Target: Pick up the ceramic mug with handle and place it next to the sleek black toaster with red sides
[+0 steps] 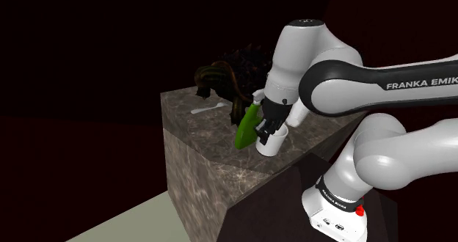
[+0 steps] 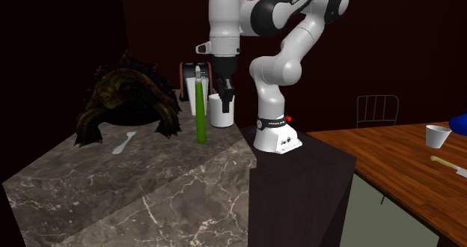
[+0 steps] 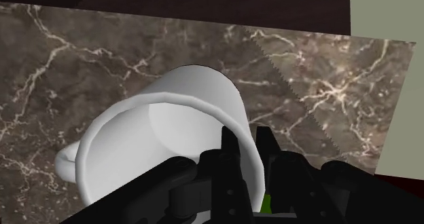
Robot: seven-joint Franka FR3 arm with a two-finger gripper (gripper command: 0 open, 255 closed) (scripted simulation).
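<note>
A white mug (image 1: 273,142) with a handle hangs tilted just at the marble counter (image 1: 213,156), and I cannot tell whether its base touches. My black gripper (image 1: 266,128) is shut on the mug's rim. In the wrist view the fingers (image 3: 229,146) pinch the mug (image 3: 163,138) wall, one inside and one outside, gripper (image 3: 246,145). In the second exterior view the mug (image 2: 221,112) sits under the gripper (image 2: 225,96), just in front of the black toaster with red sides (image 2: 188,75).
A tall green bottle (image 2: 200,111) stands right beside the mug. A dark turtle figure (image 2: 127,96) and a white spoon (image 2: 123,142) lie further along the counter. A wooden table (image 2: 389,171) with a white cup (image 2: 438,136) is off to the second exterior view's right.
</note>
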